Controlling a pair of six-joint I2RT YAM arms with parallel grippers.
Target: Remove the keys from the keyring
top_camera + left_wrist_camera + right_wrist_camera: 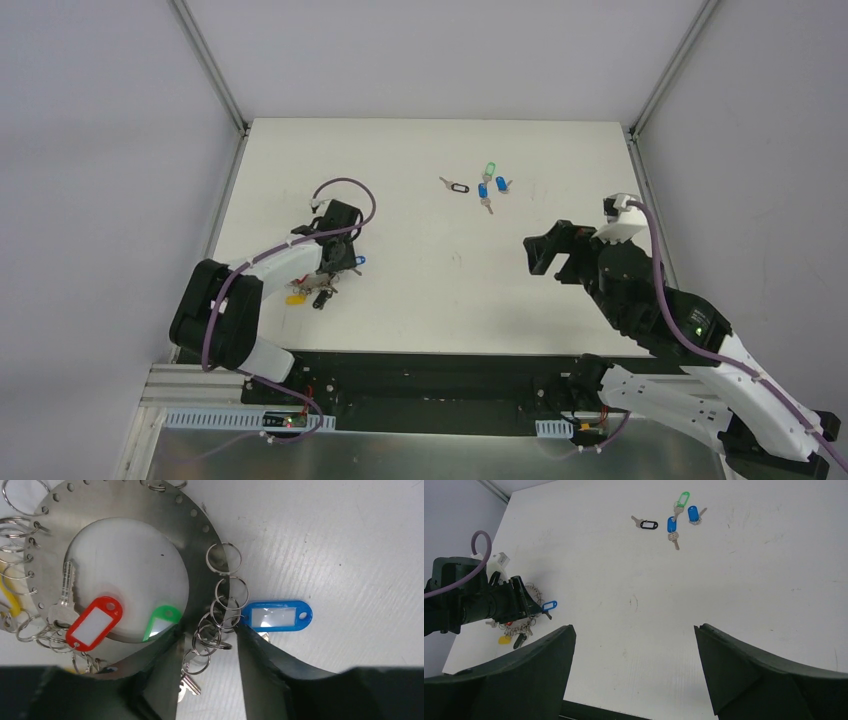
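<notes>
Left wrist – keyring [125, 500]: a flat grey disc with small holes along its rim. It fills the upper left of the frame and lies on the white worktop [350, 540].
Left wrist – left pincer [207, 630]: the jaws are part-way apart and straddle the disc's rim at lower centre. A chain of split rings [225, 600] sits in the gap, and no pad visibly presses on anything.
Left wrist – tags: the red tag [95, 622] and green tag [162, 622] lie inside the wide hole. The blue tag [276, 616] lies outside the rim at centre right, and the yellow tag [10, 600] is at the left edge.
Top external – left pincer: it is at centre left, down over the keyring, and the jaw gap is hidden from here.
Top external – loose keys [485, 187]: four lie at upper centre, well apart from the keyring, with one black tag, one green and two blue.
Top external – right pincer [548, 255]: it is right of centre with the jaws spread wide, holding nothing.
Right wrist – right pincer: its fingers fill the lower corners, wide apart and empty.
Right wrist – loose keys: they lie at top centre.
Right wrist – keyring: it is at the left edge, under the left pincer.
</notes>
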